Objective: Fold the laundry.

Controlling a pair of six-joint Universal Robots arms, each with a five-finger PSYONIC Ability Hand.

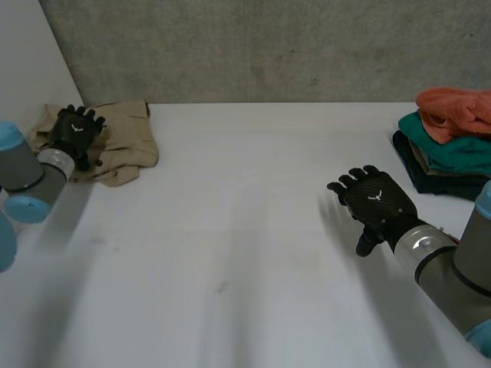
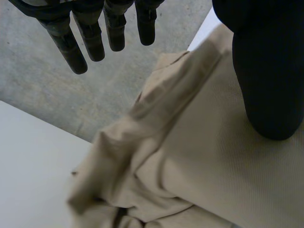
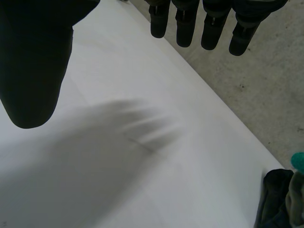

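A crumpled beige garment (image 1: 121,142) lies at the table's far left corner. My left hand (image 1: 74,132) hovers over its left part, open, with straight fingers; in the left wrist view the beige cloth (image 2: 199,156) lies under the palm, the fingers (image 2: 90,38) and thumb (image 2: 268,71) apart above it and holding nothing. My right hand (image 1: 374,201) is open over bare table at the right, palm down; in the right wrist view its fingers (image 3: 209,23) and thumb (image 3: 33,66) are spread above the white surface.
A stack of folded clothes (image 1: 449,146) sits at the far right edge: orange on top, teal below, dark at the bottom; its dark edge (image 3: 278,199) lies beyond the right hand. Grey floor shows beyond the white table (image 1: 230,253).
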